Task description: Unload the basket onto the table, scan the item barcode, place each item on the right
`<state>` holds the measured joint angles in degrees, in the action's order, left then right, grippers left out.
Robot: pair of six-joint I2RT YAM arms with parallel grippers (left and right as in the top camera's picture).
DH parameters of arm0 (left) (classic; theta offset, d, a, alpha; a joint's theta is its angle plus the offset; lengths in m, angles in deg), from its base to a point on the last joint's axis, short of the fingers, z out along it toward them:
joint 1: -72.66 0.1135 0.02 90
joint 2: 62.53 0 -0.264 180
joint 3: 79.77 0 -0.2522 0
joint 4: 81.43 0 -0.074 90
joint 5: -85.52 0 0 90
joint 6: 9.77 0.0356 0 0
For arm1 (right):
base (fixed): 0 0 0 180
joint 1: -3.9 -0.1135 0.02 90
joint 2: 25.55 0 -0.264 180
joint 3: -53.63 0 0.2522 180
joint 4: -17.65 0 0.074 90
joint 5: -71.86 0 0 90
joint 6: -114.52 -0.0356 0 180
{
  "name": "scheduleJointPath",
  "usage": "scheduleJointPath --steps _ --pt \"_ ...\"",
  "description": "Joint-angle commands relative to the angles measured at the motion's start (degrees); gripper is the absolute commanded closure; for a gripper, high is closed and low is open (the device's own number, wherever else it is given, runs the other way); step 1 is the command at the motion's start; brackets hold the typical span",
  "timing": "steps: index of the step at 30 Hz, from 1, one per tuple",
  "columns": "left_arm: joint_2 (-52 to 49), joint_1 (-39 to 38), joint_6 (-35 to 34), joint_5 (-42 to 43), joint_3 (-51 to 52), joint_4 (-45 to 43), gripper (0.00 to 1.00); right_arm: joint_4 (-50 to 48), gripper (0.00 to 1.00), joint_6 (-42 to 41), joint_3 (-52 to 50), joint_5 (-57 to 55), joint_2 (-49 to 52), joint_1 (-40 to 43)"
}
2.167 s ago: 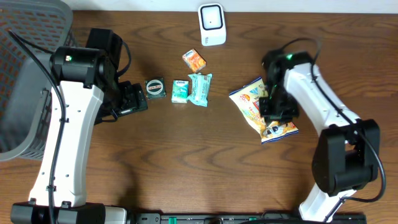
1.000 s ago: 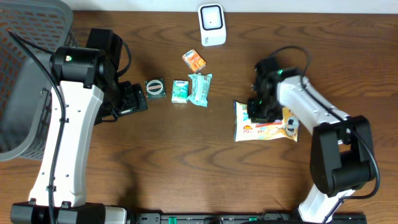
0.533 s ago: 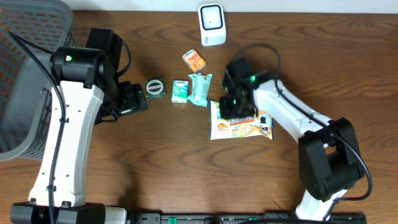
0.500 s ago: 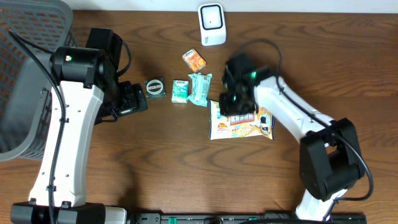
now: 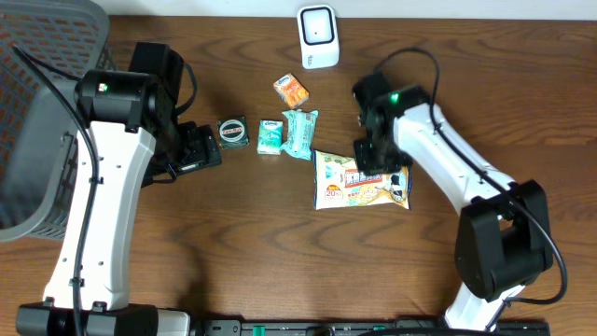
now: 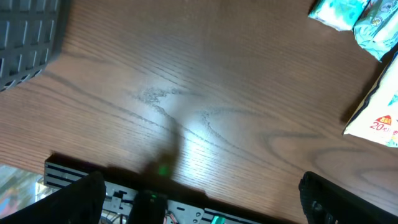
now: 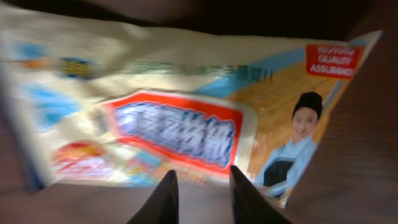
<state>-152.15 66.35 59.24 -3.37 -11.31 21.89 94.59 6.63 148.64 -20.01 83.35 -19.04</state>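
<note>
Two arms: the right one reached over the dark wooden table (image 5: 280, 252) to the bag, while the left stood well apart, over by the basket.
Basket: a grey plastic mesh basket (image 5: 33, 140) sat at the far left corner.
Bag: a flat cream-and-orange printed snack bag (image 5: 362, 182) lay face up mid-table, its long axis running left to right. I saw no barcode on that side.
Scanner: a white boxy barcode scanner (image 5: 317, 37) stood at the far edge, beyond the bag and a little to its left, well apart from it.
Right gripper (image 7: 200, 177): it hung above the bag's printed face, fingers close together with a narrow gap. They did not pinch the foil.
Left gripper (image 5: 201, 149): it gaped wide and held nothing.
Nearer arm: the right, plainly.
Coming move, as I judged it: the bag had to go away from the arm bases and slightly leftward, with its hidden side probably turned to the scanner.
</note>
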Motion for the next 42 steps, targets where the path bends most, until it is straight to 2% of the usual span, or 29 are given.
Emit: scheduleJointPath --steps 1,4,7,13,15,18,20,25,32,34,39,42 --pt "-0.2 0.1 -0.1 -0.7 0.1 0.2 0.02 -4.2 0.76 -4.1 -7.4 -7.6 0.2 1.0" --pt "-0.2 0.1 -0.1 -0.7 0.1 0.2 0.02 -8.5 0.78 -5.0 -12.4 -7.9 0.2 2.8" --pt "-0.2 0.1 -0.1 -0.7 0.1 0.2 0.02 -10.2 0.68 -4.6 -14.1 -9.3 0.2 5.0" --pt "-0.2 0.1 -0.1 -0.7 0.1 0.2 0.02 3.4 0.61 -2.8 -2.8 -8.1 0.0 9.7" --pt "-0.2 0.1 -0.1 -0.7 0.1 0.2 0.02 9.1 0.59 -2.0 2.7 -4.3 0.0 10.4" --pt "-0.2 0.1 -0.1 -0.7 0.1 0.2 0.02 11.0 0.59 2.3 5.8 5.2 0.0 9.7" --pt "-0.2 0.1 -0.1 -0.7 0.1 0.2 0.02 9.7 0.59 3.9 5.7 9.9 0.0 8.8" --pt "-0.2 0.1 -0.1 -0.7 0.1 0.2 0.02 3.8 0.59 3.5 2.4 10.4 0.0 5.2" --pt "-0.2 0.1 -0.1 -0.7 0.1 0.2 0.03 -15.8 0.55 -3.4 -10.0 10.4 0.1 -1.3" --pt "-0.2 0.1 -0.1 -0.7 0.1 0.2 0.02 -18.2 0.54 -4.0 -11.4 10.4 0.1 -2.2" --pt "-0.2 0.1 -0.1 -0.7 0.1 0.2 0.02 -17.0 0.49 -3.4 -7.9 10.4 0.1 -1.9" --pt "-0.2 0.1 -0.1 -0.7 0.1 0.2 0.02 -8.5 0.47 -2.8 0.2 10.4 0.1 0.2"
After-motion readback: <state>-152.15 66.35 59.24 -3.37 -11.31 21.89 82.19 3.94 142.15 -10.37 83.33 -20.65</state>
